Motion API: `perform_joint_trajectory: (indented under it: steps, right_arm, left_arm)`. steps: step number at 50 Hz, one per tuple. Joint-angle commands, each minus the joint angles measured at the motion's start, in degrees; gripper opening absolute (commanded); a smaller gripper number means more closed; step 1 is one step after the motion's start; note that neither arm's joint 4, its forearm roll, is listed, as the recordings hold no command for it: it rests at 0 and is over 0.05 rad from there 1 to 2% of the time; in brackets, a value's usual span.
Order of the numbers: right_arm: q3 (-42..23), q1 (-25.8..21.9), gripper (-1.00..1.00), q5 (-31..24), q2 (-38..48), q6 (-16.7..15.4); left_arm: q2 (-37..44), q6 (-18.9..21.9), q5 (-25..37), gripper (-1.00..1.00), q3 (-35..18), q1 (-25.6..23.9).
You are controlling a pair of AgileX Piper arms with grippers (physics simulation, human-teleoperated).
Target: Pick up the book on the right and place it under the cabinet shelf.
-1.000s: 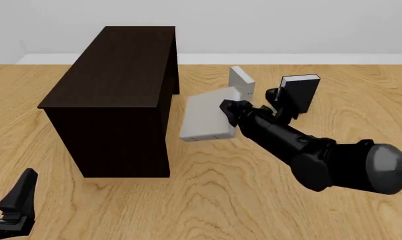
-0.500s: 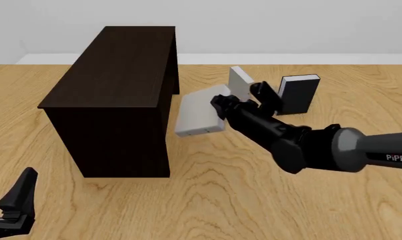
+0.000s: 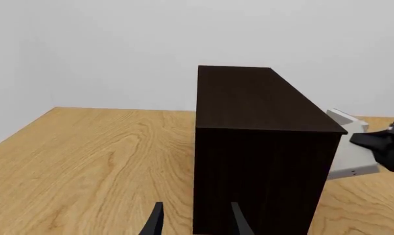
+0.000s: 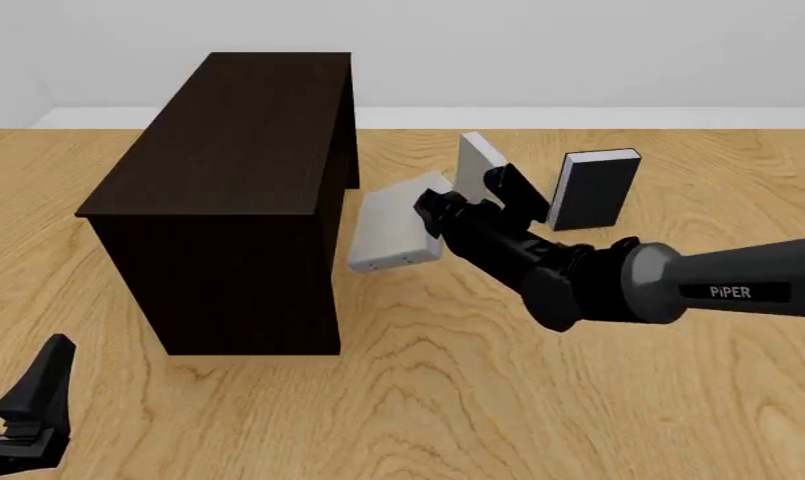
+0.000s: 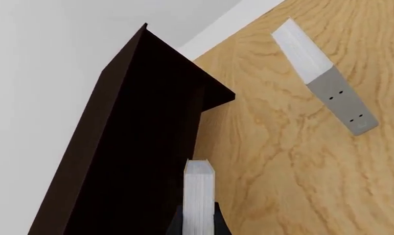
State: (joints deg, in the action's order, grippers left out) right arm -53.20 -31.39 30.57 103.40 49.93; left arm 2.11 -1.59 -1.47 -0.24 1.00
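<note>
Beside the cabinet shelf (image 4: 229, 180), the book (image 4: 391, 232)

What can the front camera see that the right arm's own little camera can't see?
Only the front view shows the black-covered book standing upright, the right arm itself with its gripper, and the left gripper low near the table's close edge. Only the right wrist view shows the held grey book edge-on between the fingers, pointed toward the cabinet's side. Both show the dark cabinet, the held book, the other grey book and the wooden table.
</note>
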Motion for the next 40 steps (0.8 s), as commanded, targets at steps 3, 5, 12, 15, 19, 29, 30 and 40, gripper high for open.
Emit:
perform_joint_trajectory:
  steps: [3,5,12,15,19,29,30,40]
  right_arm:
    - [-2.9,0.3,-1.0,0.3,2.4,2.2]
    - [-3.5,0.4,-1.0,-0.3,2.7,1.8]
    - [-4.6,0.5,-1.0,-0.1,4.4,2.2]
    - [-4.9,0.5,-1.0,0.1,5.0,2.5]
    - [-5.9,0.6,-1.0,-0.4,5.8,2.4]
    - [-6.9,0.6,-1.0,0.3,8.0,3.1]
    - [-7.0,0.6,-1.0,0.3,8.0,3.1]
    - [-7.8,0.4,-1.0,0.0,8.5,3.3]
  left_arm:
    - [0.4,-0.1,-0.3,1.0,0.0,0.0]
    - [0.3,-0.1,-0.3,1.0,0.1,0.1]
    - [0.5,-0.2,-0.4,1.0,-0.1,0.1]
    - [0.5,-0.2,-0.5,1.0,0.0,0.1]
    - [1.0,-0.1,-0.9,1.0,-0.1,0.2]
    - [0.9,-0.1,-1.0,1.0,0.1,0.1]
    - [1.1,-0.1,-1.0,1.0,0.1,0.1]
    - [1.0,-0.1,-1.0,1.0,0.2,0.1]
